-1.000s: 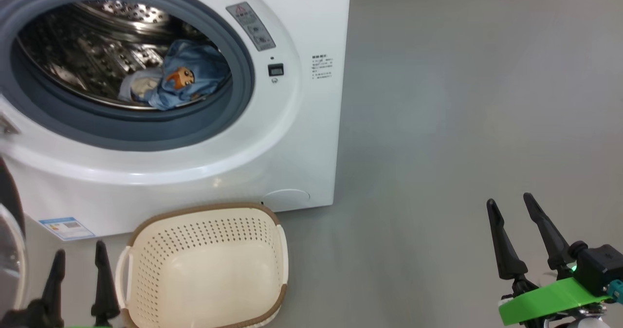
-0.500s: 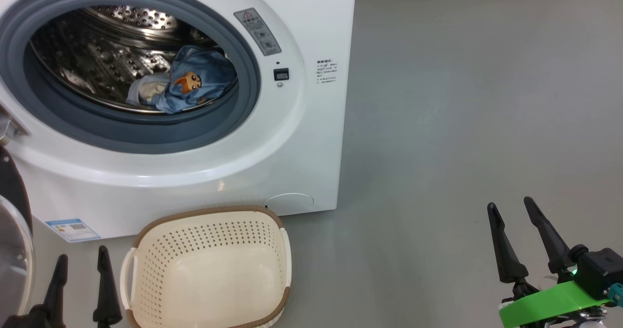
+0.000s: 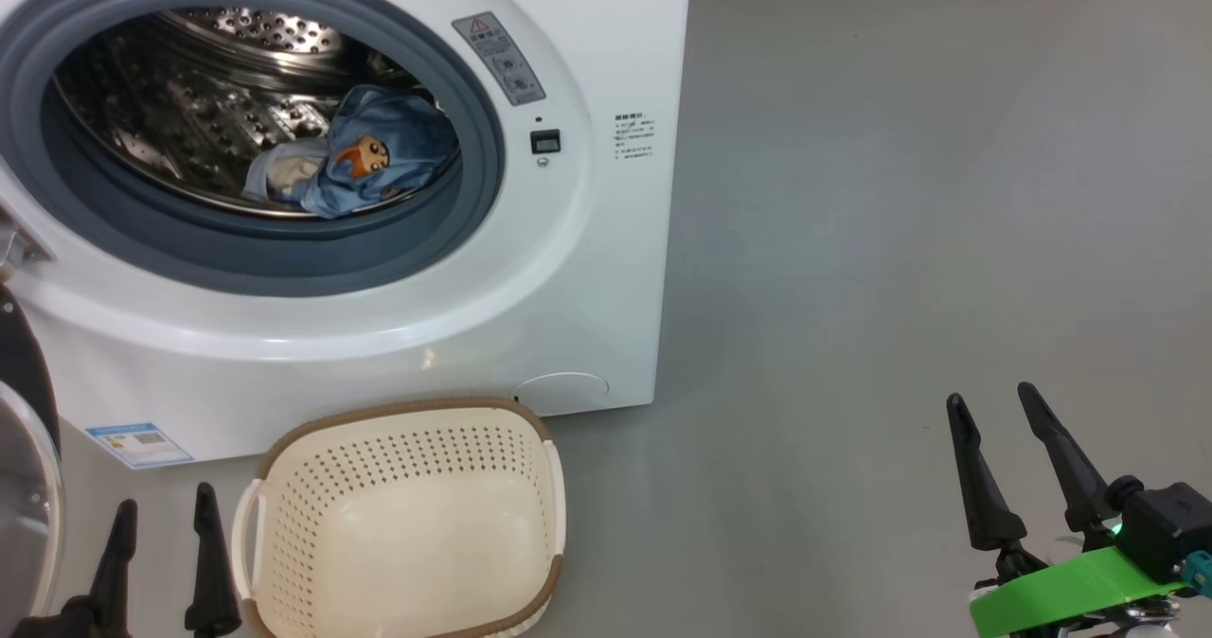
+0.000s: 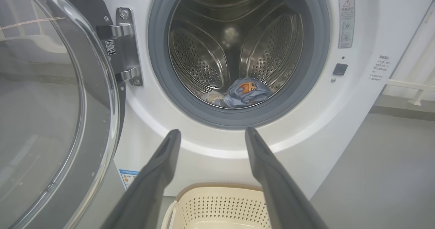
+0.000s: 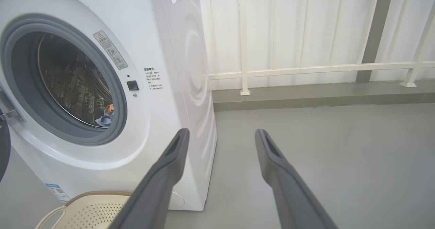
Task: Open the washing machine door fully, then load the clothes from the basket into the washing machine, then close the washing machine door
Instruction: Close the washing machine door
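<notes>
Both pairs of jaws stood wide apart and clamped on nothing. My left gripper (image 3: 163, 504) hung low beside the small cream-white perforated plastic basket with the brown woven-look rim (image 3: 407, 403), and my right gripper (image 3: 991, 394) hovered well off to the right over the bare grey floor (image 3: 900, 193). The basket sat on the floor just in front of the big white boxy front-loading washing machine (image 3: 587, 269) with its perforated sides showing. The light blue clothes printed with an orange-brown cartoon figure (image 3: 379, 160) lay with some cream cloth low in the steel drum (image 4: 204, 52), behind the grey-blue rubber seal (image 3: 284, 259). By my reckoning only the closing was left. The large round door with the bulging clear glass window (image 4: 51, 103) was swung out to my left on its metal hinge (image 4: 124, 45). I judged it stiff and fairly weighty, likely to turn smoothly about that hinge, but glossy. The glass bowl looked too slippery to press on. The place to push seemed to be the dark rim on the side far from the hinge, though that edge lay beyond what my left wrist view showed. The bundle was soft and light, and it looked clear of the seal, though I couldn't be sure no loose fold reached the lip where the door would pinch it.
</notes>
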